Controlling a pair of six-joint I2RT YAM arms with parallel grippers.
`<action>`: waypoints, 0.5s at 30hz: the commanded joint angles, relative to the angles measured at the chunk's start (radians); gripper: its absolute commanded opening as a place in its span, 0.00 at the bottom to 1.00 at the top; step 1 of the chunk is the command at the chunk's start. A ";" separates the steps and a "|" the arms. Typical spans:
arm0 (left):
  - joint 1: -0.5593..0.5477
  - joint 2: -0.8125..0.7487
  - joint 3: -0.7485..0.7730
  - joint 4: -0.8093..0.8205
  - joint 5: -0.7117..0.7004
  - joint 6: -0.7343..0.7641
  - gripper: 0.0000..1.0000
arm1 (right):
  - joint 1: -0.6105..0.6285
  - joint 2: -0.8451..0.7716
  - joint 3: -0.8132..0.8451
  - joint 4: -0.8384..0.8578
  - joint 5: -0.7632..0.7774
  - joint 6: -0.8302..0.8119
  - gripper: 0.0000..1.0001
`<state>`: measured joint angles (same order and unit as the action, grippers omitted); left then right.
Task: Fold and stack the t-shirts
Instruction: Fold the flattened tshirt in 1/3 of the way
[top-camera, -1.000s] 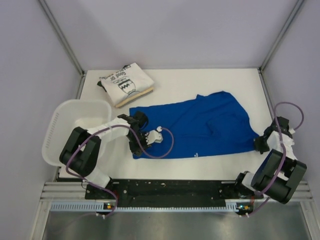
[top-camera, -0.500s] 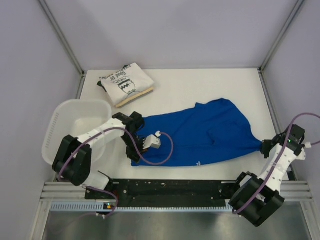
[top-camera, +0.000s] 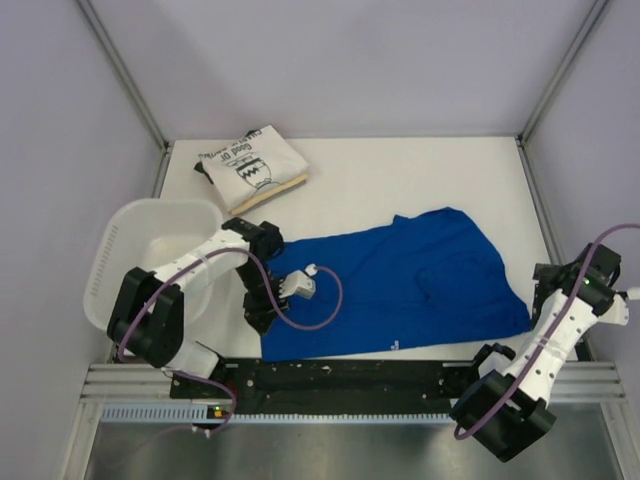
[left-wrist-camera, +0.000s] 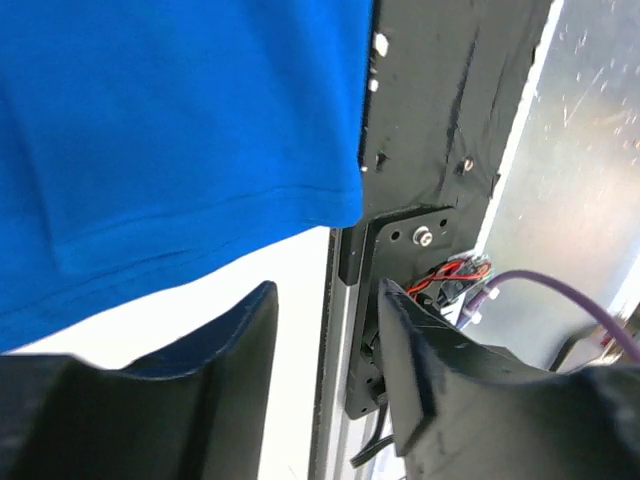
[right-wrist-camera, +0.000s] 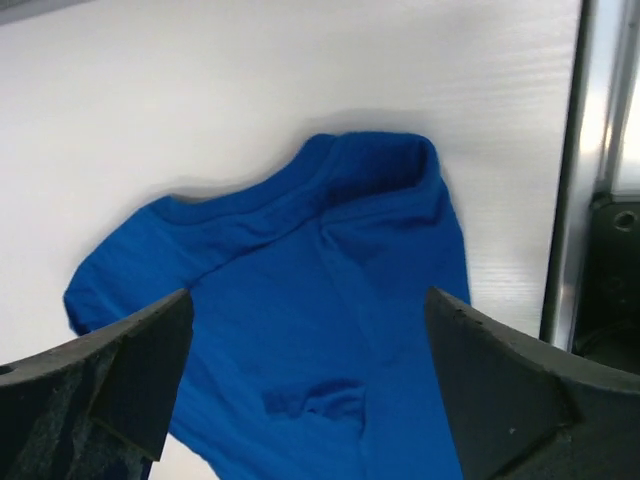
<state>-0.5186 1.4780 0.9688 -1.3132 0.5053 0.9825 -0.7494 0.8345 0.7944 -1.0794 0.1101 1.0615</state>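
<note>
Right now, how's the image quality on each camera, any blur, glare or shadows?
Top external: even soft light, blue t-shirt sharp. Left wrist: left gripper dark and blurred close to the lens, bright glare on the metal plate at right. Right wrist: shirt in focus, faint shadow along its edge on the table, right gripper blurred.

White table (top-camera: 400, 170), pale lilac walls (top-camera: 350, 60), aluminium corner posts (top-camera: 120, 70), black front rail (top-camera: 350, 375)

Black lettering runs along the top edge of the drawing on the folded white t-shirt (top-camera: 252, 167), in the upper left of the overhead view. Its first word looks like "Good"; the rest is too small to read.
</note>
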 joint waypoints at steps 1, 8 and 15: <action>0.133 0.028 0.146 0.067 0.003 -0.134 0.52 | -0.007 0.005 0.104 0.201 -0.091 -0.145 0.94; 0.325 0.183 0.327 0.313 -0.144 -0.356 0.53 | 0.598 0.309 0.315 0.641 -0.068 -0.589 0.88; 0.325 0.318 0.404 0.396 -0.258 -0.366 0.55 | 0.900 0.883 0.813 0.470 -0.098 -1.222 0.65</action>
<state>-0.1879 1.7283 1.3025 -0.9859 0.3244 0.6495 0.0662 1.5391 1.4509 -0.5461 0.0040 0.2806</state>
